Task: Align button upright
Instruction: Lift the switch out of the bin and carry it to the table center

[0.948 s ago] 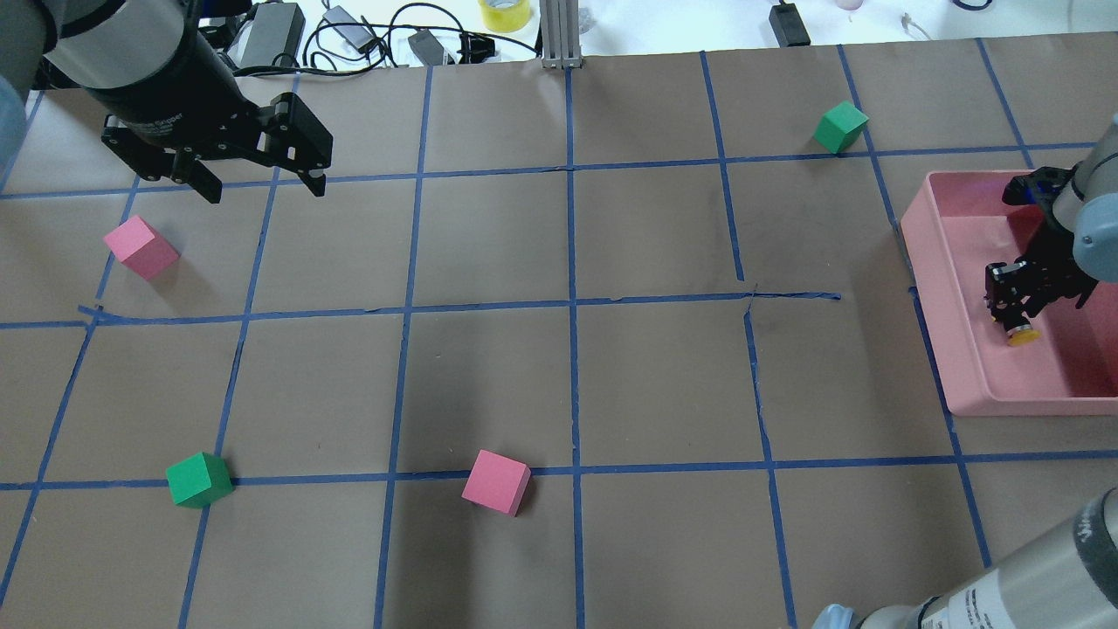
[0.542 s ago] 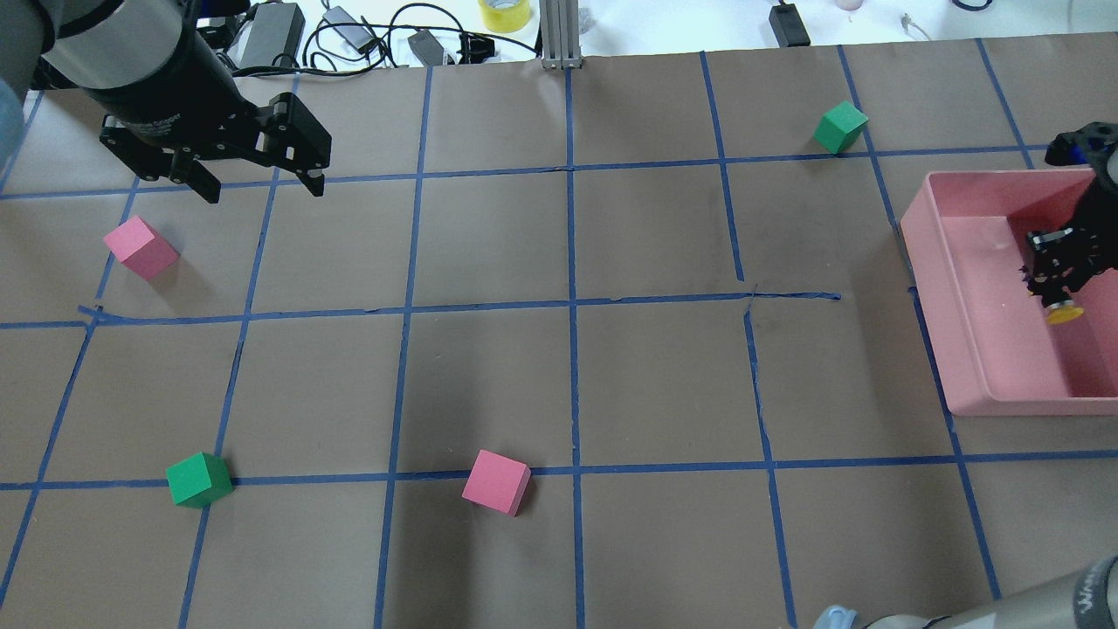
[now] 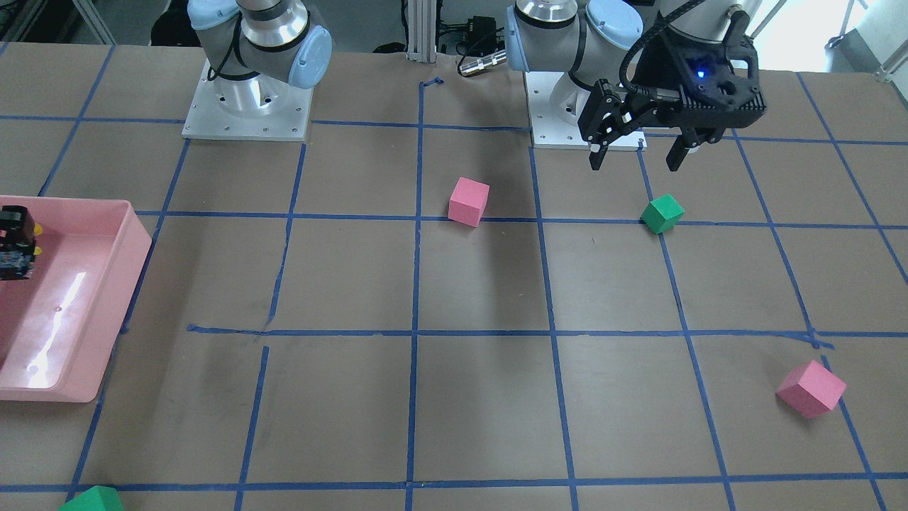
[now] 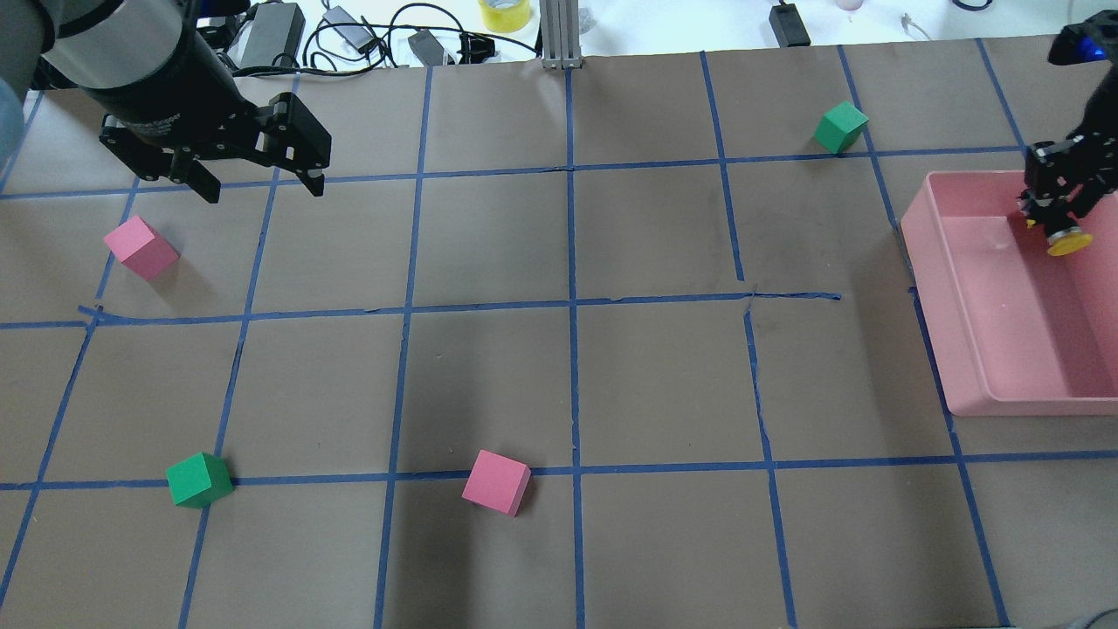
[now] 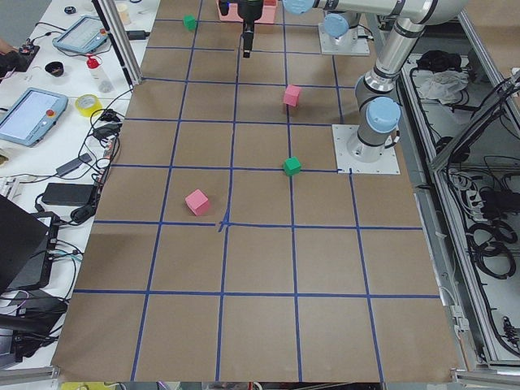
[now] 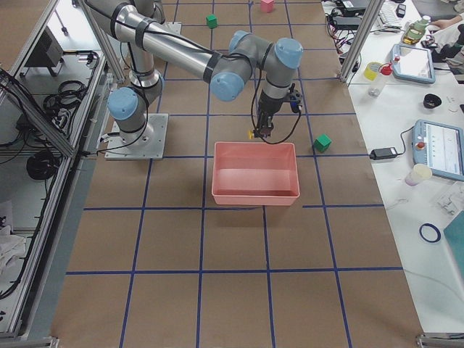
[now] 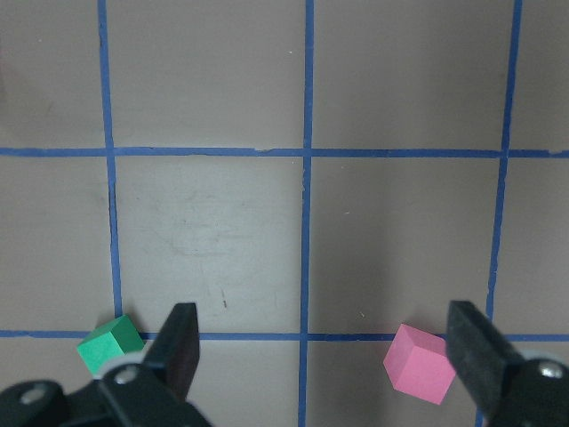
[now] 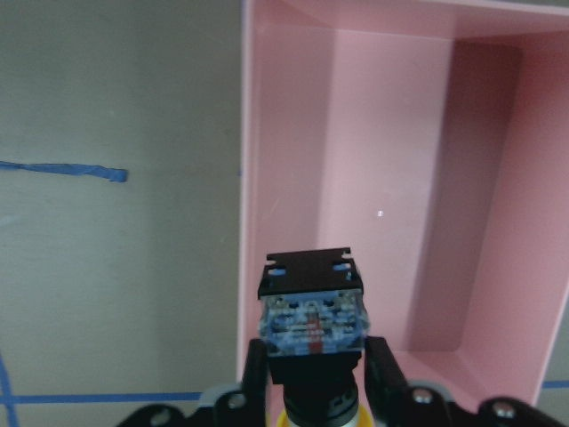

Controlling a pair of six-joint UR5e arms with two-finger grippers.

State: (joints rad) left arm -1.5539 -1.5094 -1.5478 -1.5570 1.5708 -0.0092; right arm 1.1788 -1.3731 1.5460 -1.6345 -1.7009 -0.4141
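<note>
The button [image 4: 1066, 243] has a yellow cap and a black body. My right gripper [image 4: 1052, 214] is shut on it and holds it in the air over the far end of the pink bin [image 4: 969, 349]. In the right wrist view the fingers [image 8: 253, 374] clamp the button's black body [image 8: 311, 356], with its contact block facing up in that frame. My left gripper [image 4: 262, 188] is open and empty above the far left of the table; it also shows in the front view [image 3: 633, 165].
Two pink cubes [image 4: 140, 247] [image 4: 496, 482] and two green cubes [image 4: 199, 479] [image 4: 840, 127] sit on the taped brown table. The pink bin's inside shows nothing else. Cables and power bricks [image 4: 349, 35] lie along the far edge.
My right gripper has risen out of the bin with the button and moved toward the bin's far end. The left arm has not moved.
</note>
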